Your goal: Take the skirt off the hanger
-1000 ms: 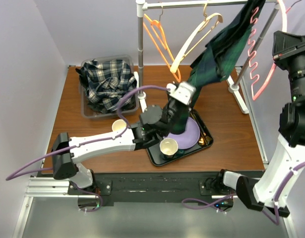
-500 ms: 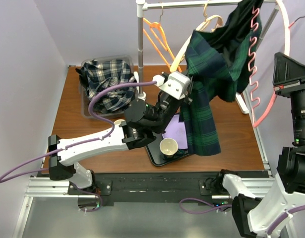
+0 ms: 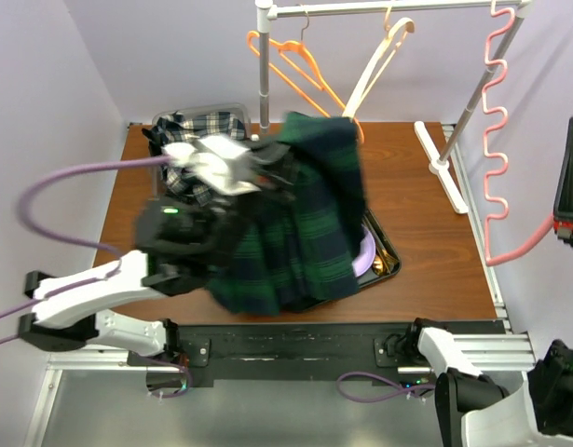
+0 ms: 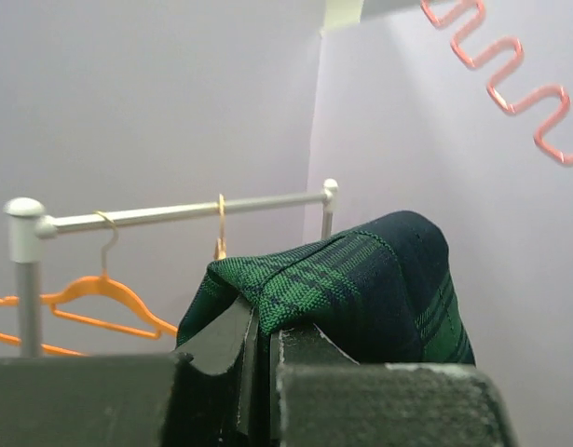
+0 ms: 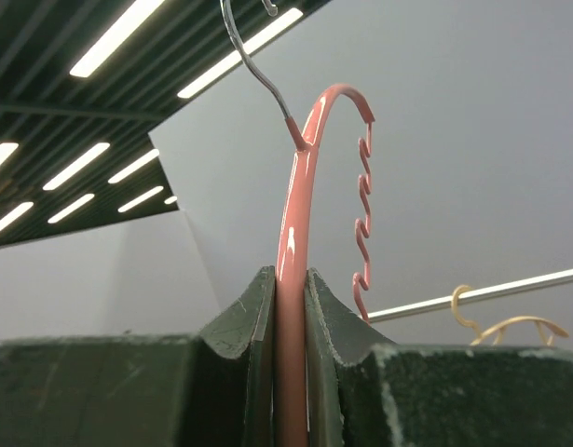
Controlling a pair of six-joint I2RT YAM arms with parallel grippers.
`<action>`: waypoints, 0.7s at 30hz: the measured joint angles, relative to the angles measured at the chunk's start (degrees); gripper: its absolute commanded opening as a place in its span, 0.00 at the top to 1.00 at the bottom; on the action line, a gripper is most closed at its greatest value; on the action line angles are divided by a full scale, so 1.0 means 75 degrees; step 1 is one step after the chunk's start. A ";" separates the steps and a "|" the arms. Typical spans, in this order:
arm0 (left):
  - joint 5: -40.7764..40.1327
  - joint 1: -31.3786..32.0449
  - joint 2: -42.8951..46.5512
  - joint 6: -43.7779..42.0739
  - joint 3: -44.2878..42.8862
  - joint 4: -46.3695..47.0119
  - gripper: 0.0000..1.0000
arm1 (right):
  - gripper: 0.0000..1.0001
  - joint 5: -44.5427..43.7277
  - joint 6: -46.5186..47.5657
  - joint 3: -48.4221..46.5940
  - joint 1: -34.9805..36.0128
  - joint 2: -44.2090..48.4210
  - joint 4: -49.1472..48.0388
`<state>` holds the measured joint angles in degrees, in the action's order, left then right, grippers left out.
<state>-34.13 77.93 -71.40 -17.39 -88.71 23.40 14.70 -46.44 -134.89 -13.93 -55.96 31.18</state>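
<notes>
The dark green plaid skirt hangs free of the pink wavy hanger and drapes from my left gripper above the middle of the table. My left gripper is blurred and partly hidden by the cloth. In the left wrist view its jaws are shut on a fold of the skirt. My right gripper is shut on the pink hanger's bar and holds it bare at the far right, by the rack's right end. The hanger also shows in the left wrist view.
A clothes rack rail carries an orange hanger and a cream hanger. A clear bin of plaid clothing stands at back left. A black tray with a purple plate lies partly under the skirt. The rack's white foot is at right.
The skirt has come off the pink hanger. My left arm has swung left and up with it. The right arm has moved right, nearly out of view.
</notes>
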 measured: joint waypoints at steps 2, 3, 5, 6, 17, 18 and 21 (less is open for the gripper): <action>-0.0003 0.0003 0.0513 0.0064 -0.0052 -0.0178 1.00 | 1.00 0.0029 -0.0070 0.0187 0.0000 0.0146 -0.0207; -0.0015 0.0003 0.0714 0.0093 -0.0189 -0.0312 1.00 | 1.00 0.0050 -0.0082 0.0251 0.0000 0.0181 -0.0265; 0.0000 0.0000 0.0950 0.0108 -0.0621 -0.0481 1.00 | 1.00 0.0073 -0.0082 0.0341 0.0000 0.0181 -0.0338; 0.0003 0.0000 0.1037 0.0096 -0.0880 -0.0548 1.00 | 1.00 0.0090 -0.0076 0.0379 -0.0003 0.0178 -0.0341; -0.0997 -0.0009 0.1107 -0.1920 -0.2390 -0.0175 1.00 | 1.00 0.0309 0.0525 0.1559 -0.0003 -0.0134 0.0458; -0.1145 -0.0009 0.0947 -0.2209 -0.2524 -0.0143 1.00 | 1.00 0.0256 0.0667 0.1582 -0.0003 -0.0213 0.0685; -0.1530 -0.0020 0.0367 -0.3066 -0.2751 0.0175 1.00 | 1.00 0.0000 0.1029 0.1801 0.0000 -0.0259 0.1166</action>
<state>-45.60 77.78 -68.64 -40.38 -109.34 24.71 14.70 -38.72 -121.38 -13.93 -57.91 39.92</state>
